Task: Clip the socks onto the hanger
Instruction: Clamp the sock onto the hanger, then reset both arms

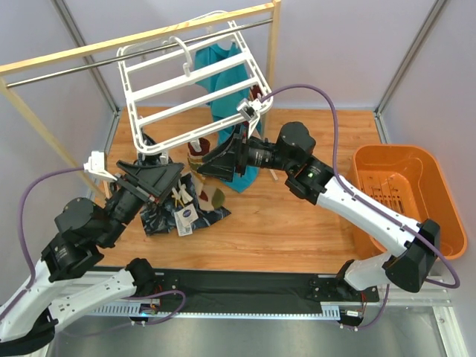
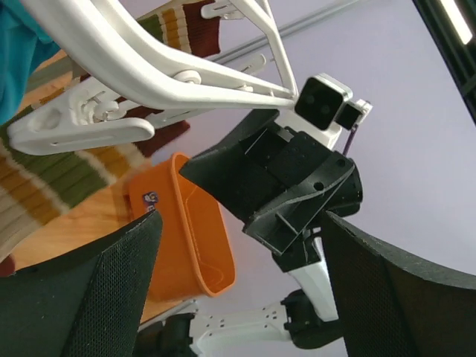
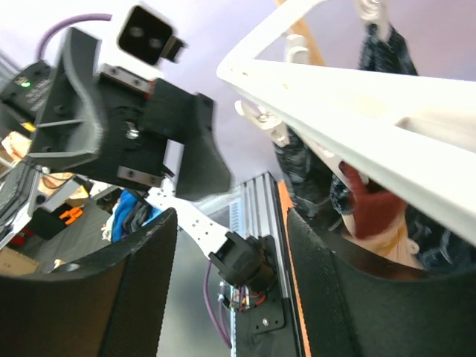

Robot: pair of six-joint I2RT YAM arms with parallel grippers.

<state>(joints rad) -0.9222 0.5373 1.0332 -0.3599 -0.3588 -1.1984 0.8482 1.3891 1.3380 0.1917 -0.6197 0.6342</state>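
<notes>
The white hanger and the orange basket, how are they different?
The hanger is white; the basket is orange. The hanger is an open frame of bars you can see through; the basket is a deep tub with walls. The hanger hangs tilted from the metal rail; the basket sits on the table, at the right. Both are roughly rectangular with rounded corners.
</notes>
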